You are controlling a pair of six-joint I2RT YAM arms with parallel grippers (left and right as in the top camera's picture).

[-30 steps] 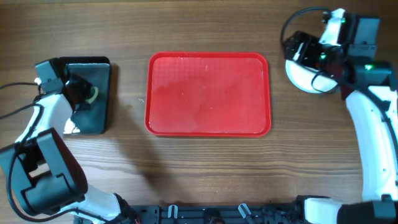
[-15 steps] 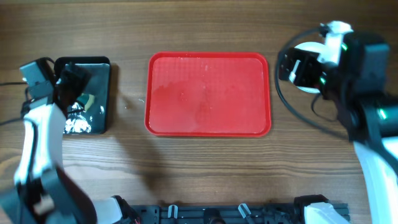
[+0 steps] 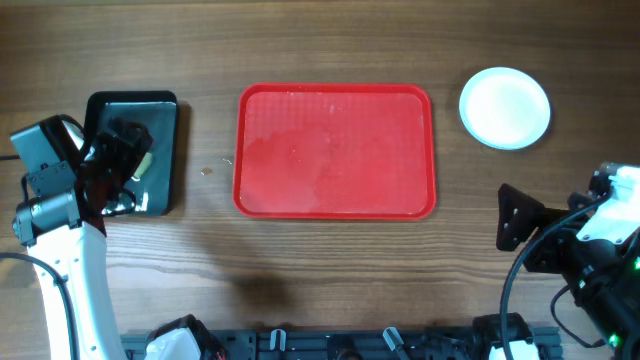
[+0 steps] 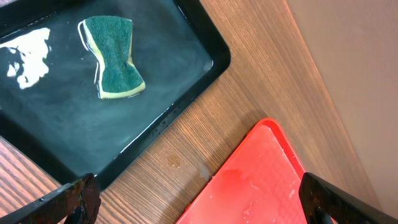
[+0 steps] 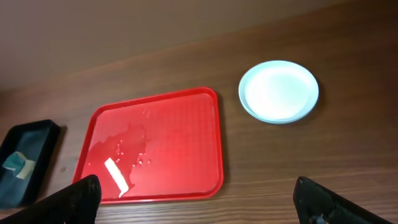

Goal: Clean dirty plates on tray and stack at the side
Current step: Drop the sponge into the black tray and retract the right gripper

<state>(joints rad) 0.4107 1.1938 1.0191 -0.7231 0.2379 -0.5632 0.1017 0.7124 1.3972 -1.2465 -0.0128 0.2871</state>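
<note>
The red tray (image 3: pixel 335 150) lies in the middle of the table, wet and with nothing on it; its corner (image 4: pixel 261 180) shows in the left wrist view. The plates (image 3: pixel 505 108) sit stacked on the wood at the back right, white with a pale aqua rim, also seen in the right wrist view (image 5: pixel 279 91). My left gripper (image 3: pixel 122 162) hovers open over the black tray, holding nothing. My right gripper (image 3: pixel 522 235) hangs open at the front right, well away from the plates and the red tray (image 5: pixel 155 146).
A glossy black tray (image 3: pixel 132 150) holding water stands at the left. A green and yellow sponge (image 4: pixel 115 57) lies loose in it. A few small crumbs or drops (image 3: pixel 207 171) dot the wood between the two trays.
My left gripper opened and let go of the sponge into the black tray. My right arm drew back from the plates to the front right, uncovering the stack.
</note>
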